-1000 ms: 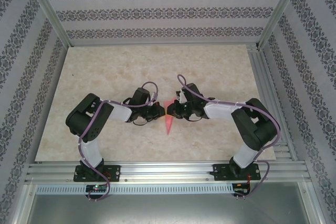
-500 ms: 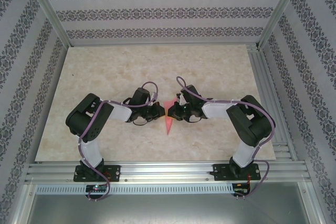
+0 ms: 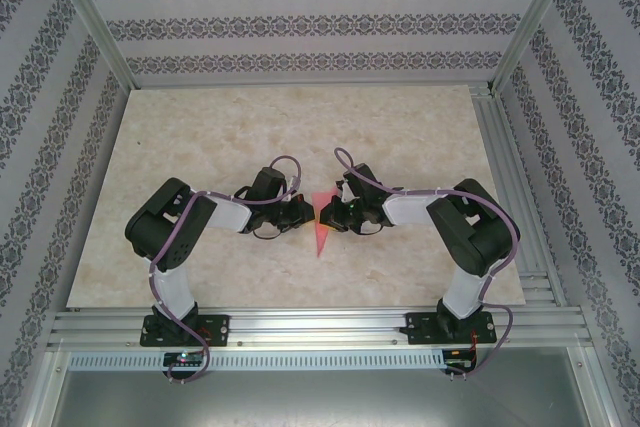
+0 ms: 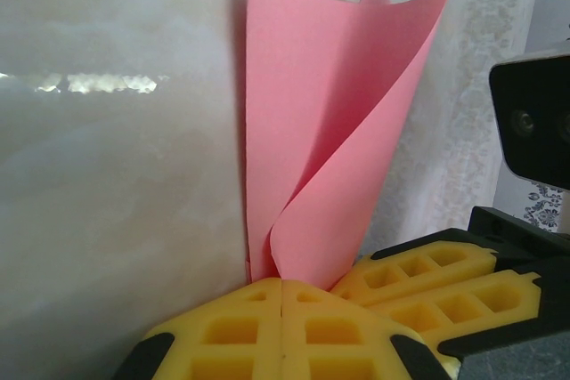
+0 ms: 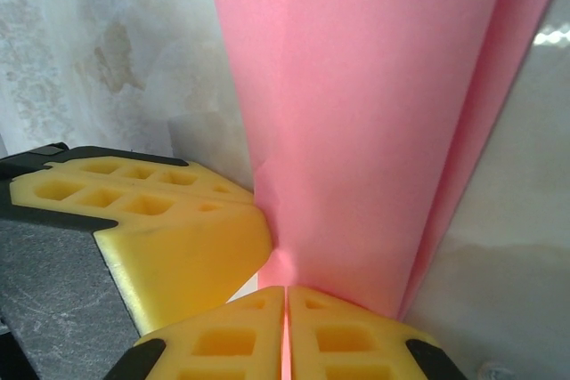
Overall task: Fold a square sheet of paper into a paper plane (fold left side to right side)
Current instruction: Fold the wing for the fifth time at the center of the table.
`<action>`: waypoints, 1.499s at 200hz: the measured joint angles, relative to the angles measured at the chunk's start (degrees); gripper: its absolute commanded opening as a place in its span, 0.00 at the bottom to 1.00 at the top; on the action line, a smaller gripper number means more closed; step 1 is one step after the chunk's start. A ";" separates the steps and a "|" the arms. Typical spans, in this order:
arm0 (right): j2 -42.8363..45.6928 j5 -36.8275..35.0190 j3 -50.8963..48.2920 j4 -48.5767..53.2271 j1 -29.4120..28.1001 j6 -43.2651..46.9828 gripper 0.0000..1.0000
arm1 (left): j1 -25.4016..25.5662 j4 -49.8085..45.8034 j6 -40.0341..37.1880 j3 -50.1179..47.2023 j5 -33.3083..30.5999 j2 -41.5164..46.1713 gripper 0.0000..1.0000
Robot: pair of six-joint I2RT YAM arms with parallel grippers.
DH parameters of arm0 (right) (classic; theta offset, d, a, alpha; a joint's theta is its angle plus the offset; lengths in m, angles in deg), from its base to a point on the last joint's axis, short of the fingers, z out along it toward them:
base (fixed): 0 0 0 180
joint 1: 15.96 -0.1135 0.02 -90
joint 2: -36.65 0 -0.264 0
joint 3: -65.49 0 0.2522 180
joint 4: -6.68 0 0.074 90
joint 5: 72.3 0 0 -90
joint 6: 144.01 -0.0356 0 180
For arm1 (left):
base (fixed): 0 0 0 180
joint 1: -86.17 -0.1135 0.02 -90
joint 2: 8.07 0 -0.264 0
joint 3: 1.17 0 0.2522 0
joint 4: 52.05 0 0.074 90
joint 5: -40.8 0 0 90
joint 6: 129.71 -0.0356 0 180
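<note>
From above, we're watching both arms reaching in toward the middle of the table (image 3: 250, 127). The left gripper (image 3: 304, 212) and the right gripper (image 3: 329, 215) are meeting nose to nose there. The sheet of paper (image 3: 321, 233) is sitting right between them, a pink-red sliver tapering toward the near aluminium rail (image 3: 320, 325). Bare marble is lying open beyond the grippers and out to both sides, well clear of the patterned walls (image 3: 300, 22). The strip before the rail is narrower.

Down at the left wrist camera, we're getting what the overhead blurs. The left claw is clenching, its yellow pads (image 4: 232, 331) pressed flat together, and the sheet is rising from their tips. It is curling open in two layers, with the far corners hanging free above the table. The right claw's fingers (image 4: 427, 278) are crowding in just beside it.

At the right wrist camera, we're seeing pink showing in the seam between its own pads (image 5: 223, 344). That claw is grasping the sheet, with the left claw's pad touching the crease.
</note>
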 measured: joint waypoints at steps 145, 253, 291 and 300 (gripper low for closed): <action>-1.92 0.17 0.76 -0.04 -0.15 2.21 0.10 | -0.74 -11.28 -2.97 -2.64 -4.68 13.14 0.16; -2.21 0.24 0.98 0.09 -0.15 2.38 0.10 | 9.70 -5.68 7.78 -11.82 -5.77 25.05 0.12; -2.40 0.28 1.18 0.17 -0.13 2.38 0.10 | 11.85 0.46 12.98 -11.78 -7.56 20.68 0.10; -2.43 0.26 1.25 0.17 -0.13 2.38 0.11 | 12.33 1.20 13.81 -11.76 -7.82 19.21 0.09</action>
